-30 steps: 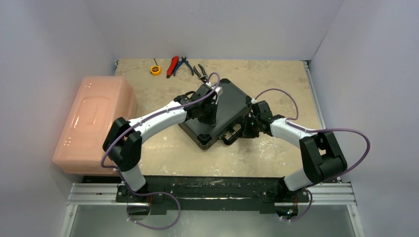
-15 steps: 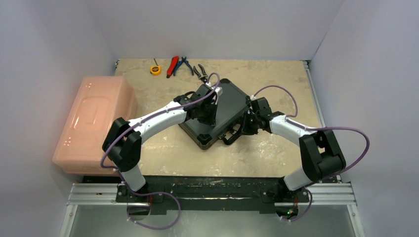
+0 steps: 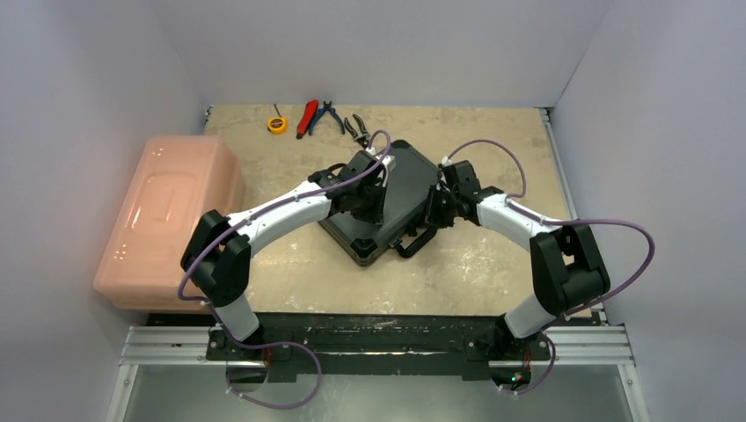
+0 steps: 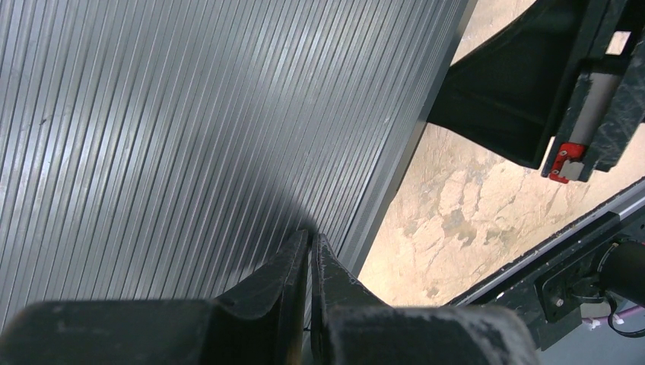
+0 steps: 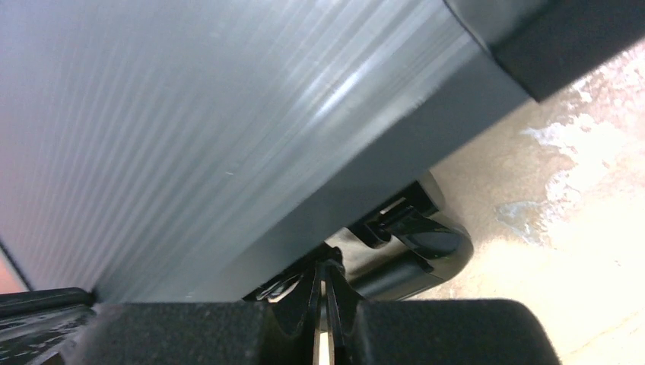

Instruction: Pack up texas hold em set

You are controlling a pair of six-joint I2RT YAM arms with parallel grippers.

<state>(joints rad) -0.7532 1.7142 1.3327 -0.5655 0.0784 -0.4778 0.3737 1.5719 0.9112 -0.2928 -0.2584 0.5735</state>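
The black case lies shut in the middle of the table, its handle at the near side. Its ribbed grey lid fills the left wrist view and the right wrist view. My left gripper is shut and empty, its tips pressed on the lid. My right gripper is shut, its tips against the case's near-right edge beside the handle. Cards, chip rolls and dice are hidden.
A large pink translucent bin stands at the left. A yellow tape measure, red and blue pliers and dark pliers lie at the back edge. Bare tabletop shows right of the case.
My right gripper has moved up and left along the case's right side, closer to the lid edge. The left arm and the case have stayed in place.
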